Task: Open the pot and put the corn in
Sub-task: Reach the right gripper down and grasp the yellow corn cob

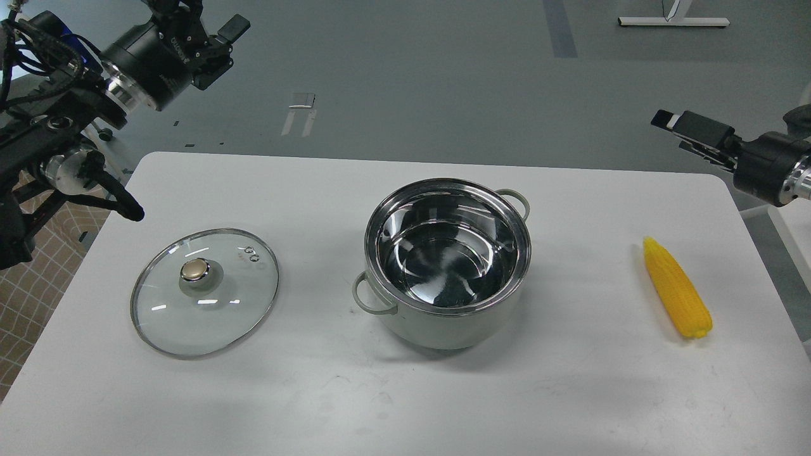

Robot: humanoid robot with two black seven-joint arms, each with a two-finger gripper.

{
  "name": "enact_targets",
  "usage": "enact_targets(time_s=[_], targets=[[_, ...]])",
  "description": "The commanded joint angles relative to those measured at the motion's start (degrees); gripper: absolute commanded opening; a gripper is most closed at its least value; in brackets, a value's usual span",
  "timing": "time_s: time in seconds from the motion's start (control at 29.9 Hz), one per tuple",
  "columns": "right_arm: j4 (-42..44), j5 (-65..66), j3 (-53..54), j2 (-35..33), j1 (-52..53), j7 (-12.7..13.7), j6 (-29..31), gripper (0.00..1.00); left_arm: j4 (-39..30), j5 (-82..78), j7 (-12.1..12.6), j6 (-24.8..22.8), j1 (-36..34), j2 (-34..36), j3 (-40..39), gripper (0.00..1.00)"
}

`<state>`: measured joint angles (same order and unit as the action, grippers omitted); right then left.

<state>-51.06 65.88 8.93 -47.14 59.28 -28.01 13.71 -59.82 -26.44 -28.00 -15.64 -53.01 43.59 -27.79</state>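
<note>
Head view: looking down on a white rounded table (443,392), grey floor behind it.
Pot: round pale grey-green cooking pot (447,316) with shiny steel inside and rim, two small loop handles, sitting uncovered near the middle of the table, nothing inside but reflections.
Lid: round glass lid (204,292) with steel rim and brass-coloured knob, lying flat on the table left of the pot, well apart from it, knob up.
Corn: single bright yellow corn cob (676,287), husk-free, lying on the table far right, pointed end away from the camera, well apart from the pot.
Left pincer (218,38): up high over the floor past the table's far left corner, holding nothing; fingers kinda jumbled at this angle, but spread wide open.
Right pincer (673,125): hanging above the table's far right corner, beyond the corn, touching nothing; fingers seen end-on, honestly can't tell if spread or closed.
</note>
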Motion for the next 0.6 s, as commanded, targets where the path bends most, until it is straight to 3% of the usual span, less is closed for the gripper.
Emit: enact_targets(time_s=[0.0, 0.2, 0.57], targets=[[0.2, 9.9, -8.5, -1.9, 3.6, 0.0, -0.8, 1.00, -0.6, 0.1, 0.0, 0.1, -0.1, -0.3, 0.0, 0.98], [0.6, 17.3, -13.3, -3.2, 4.3, 0.0, -1.8, 1.00, -0.7, 0.1, 0.0, 0.1, -0.1, -0.4, -0.1, 0.98], [2.1, 17.3, -15.7, -3.8, -3.1, 0.0, -5.0, 1.00, -2.7, 0.0, 0.0, 0.1, 0.4, -1.0, -0.1, 0.98]])
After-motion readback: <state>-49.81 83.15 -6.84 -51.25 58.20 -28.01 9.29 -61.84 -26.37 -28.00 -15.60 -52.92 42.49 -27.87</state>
